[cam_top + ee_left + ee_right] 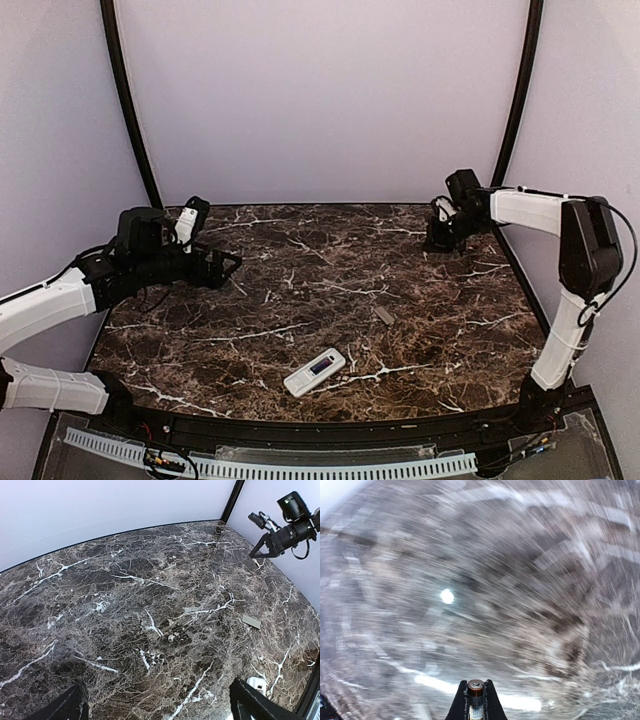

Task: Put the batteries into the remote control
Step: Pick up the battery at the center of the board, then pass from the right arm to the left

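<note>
The remote control [314,372] lies display-up on the marble table [300,300], front centre; a white corner of it [257,684] shows beside my left finger. My left gripper [222,268] hovers open over the table's left side with nothing between its fingers [159,686]. My right gripper [440,240] is at the far right corner, low over the table. In the right wrist view it is shut [475,689] on a battery [475,702], copper-topped end pointing outward. That view is motion-blurred. No other battery shows.
A small flat grey piece [384,315] lies on the table right of centre, also seen in the left wrist view [251,621]. Black frame posts [128,110] and white walls close the back and sides. The right arm [280,530] shows at the far corner.
</note>
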You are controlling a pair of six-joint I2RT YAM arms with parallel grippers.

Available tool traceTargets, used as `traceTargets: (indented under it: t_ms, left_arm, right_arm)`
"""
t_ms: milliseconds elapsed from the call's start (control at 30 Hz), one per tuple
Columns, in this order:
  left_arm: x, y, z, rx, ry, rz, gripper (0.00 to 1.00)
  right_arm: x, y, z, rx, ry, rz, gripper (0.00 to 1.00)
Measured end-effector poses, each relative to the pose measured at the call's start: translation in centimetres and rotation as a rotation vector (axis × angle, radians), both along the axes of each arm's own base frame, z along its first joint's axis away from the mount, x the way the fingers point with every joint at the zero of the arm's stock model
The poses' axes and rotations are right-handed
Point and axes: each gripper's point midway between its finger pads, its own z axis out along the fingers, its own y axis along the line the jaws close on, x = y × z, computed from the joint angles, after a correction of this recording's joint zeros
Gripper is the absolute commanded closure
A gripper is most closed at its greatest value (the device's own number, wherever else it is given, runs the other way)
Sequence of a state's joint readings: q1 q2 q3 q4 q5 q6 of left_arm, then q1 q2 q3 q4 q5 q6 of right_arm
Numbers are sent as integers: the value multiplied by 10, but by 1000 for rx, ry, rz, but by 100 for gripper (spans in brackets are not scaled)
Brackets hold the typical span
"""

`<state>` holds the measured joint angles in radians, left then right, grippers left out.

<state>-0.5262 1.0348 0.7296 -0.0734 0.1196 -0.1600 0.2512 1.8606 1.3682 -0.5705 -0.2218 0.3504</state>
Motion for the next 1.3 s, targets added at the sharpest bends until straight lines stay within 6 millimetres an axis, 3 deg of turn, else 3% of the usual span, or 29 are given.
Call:
traceTargets:
  t_ms: [67,167,233,367,500,633,733,833,967,1100,1300]
  left_arm:
    - [-1,1,1,-5,-13,3,5]
    - [-3,3,3,-20,-42,6,7]
    - [-7,5,7,-40,-73,4,10]
    - [-19,5,28,-105,-177,-23,13]
    - [-32,-14,62,-153,-328,-110,14]
    - [-45,-51,86,-136,-430,-241,14]
    - [-46,-75,106,-159,-485,-306,20]
    - [-41,-85,121,-193,-526,-319,33]
    - [-36,-97,138,-230,-572,-348,39]
    - [-38,-107,151,-253,-614,-390,43]
    - [-47,-114,162,-271,-661,-445,42]
  right_arm:
    - [3,26,45,70,-130,59,100]
    - [-11,87,121,162,-371,232,100]
    - [-33,129,165,213,-519,370,100]
    - [-98,208,246,334,-822,661,100]
    - [-140,243,292,426,-1016,796,100]
    - [-162,264,319,498,-1126,838,100]
    - [-180,281,331,548,-1186,860,100]
    - [-200,298,337,586,-1225,882,100]
    - [-218,308,349,624,-1279,886,100]
    - [-217,307,356,626,-1317,864,100]
    - [-211,310,350,607,-1314,850,100]
